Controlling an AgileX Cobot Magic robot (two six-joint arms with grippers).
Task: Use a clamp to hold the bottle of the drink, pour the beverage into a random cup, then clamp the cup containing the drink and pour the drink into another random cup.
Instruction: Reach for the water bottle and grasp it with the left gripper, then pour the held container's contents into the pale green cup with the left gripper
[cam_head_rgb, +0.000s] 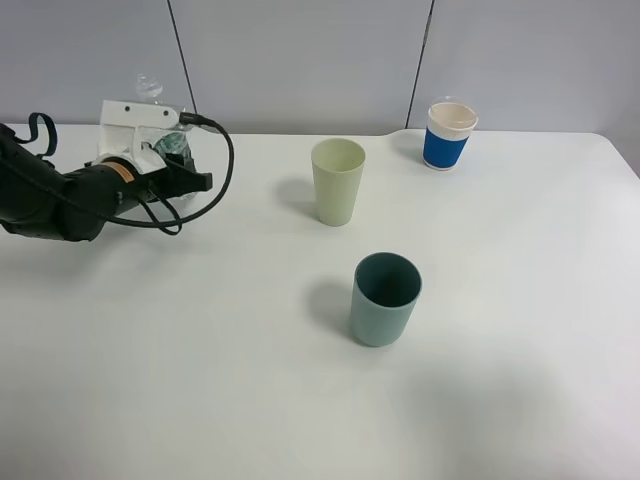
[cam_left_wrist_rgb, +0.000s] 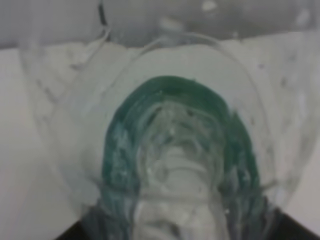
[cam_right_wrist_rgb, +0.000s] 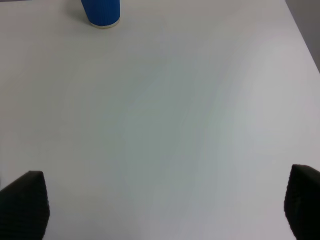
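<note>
1. Progress: judged at the opening step only. No pour made, as far as visible.
2. Found bottle (cam_head_rgb: 176, 147) at the back-left of the worktop (cam_head_rgb: 300, 400). Clear plastic with a green label, roughly upright, well apart from all three cups.
3. Found left hand (cam_head_rgb: 170, 165) set around the bottle's lower body. Left wrist view filled by the bottle at close range, with fingers showing only as dark corners. Cannot tell whether clamped tight or merely placed around it.
4. Found right hand (cam_right_wrist_rgb: 164, 202) with fingers wide apart and holding nothing, over bare worktop. Not visible in the high view.
5. Noted three cups, all upright and untouched:
   - pale green cup (cam_head_rgb: 338, 180) at mid-worktop;
   - teal cup (cam_head_rgb: 386, 298) nearer the front, just right of it;
   - blue-sleeved cup (cam_head_rgb: 450, 135) at the back right, also visible in the right wrist view.
   Saw no liquid in the two open cups, and could not see into the blue-sleeved one.
6. Outstanding, by judgement — nearly everything:
   - lift the bottle;
   - carry it to a cup and tip it;
   - grasp the filled cup;
   - pour from that cup into another.
</note>
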